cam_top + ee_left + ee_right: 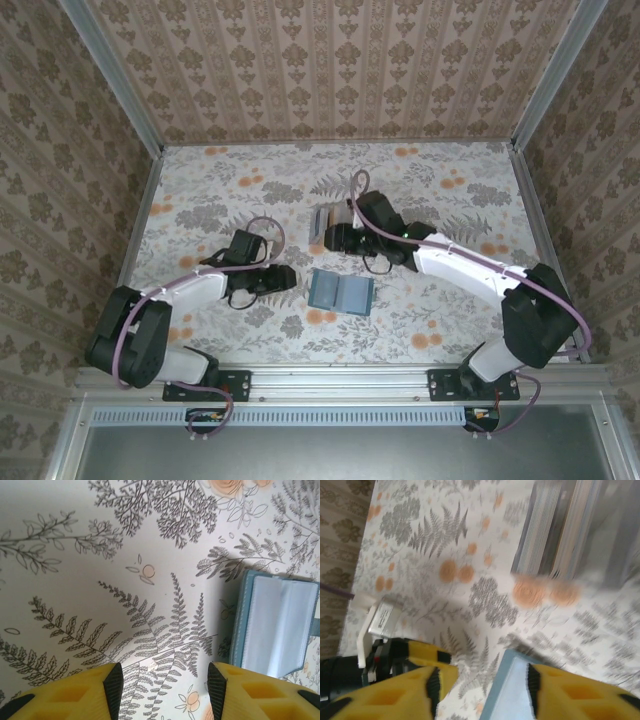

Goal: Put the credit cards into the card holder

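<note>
Two robot arms worked over a fern-and-flower patterned bench (pixel 220 190) where a small clear, greyish plastic box with upright parallel cards (pixel 328 218) stood near the middle, toward the far side. The right gripper (pixel 336 238) hovered just beside it on the near side, its yellow jaws spread apart with nothing between them, as its wrist view (pixel 482 692) confirmed. The cards' ribbed edges (pixel 570 530) appeared blurred there, and how many there were could not be told.

A dark teal folding card holder lay open and flat on the bench nearer the arms, its clear inner sleeves facing up (pixel 277 630). The left gripper (pixel 278 280) sat low beside its left edge, jaws wide and empty (pixel 165 690). No thin plastic credit card could be made out in it with certainty; the sleeves looked pale and glossy.

Such cards would likely prove light, stiff and slippery, but standing upright they could be pinched from above. A grip on a short edge, with the card tilted nearly flat, seemed the safest way into a narrow sleeve, and the light holder might slide if nudged.
</note>
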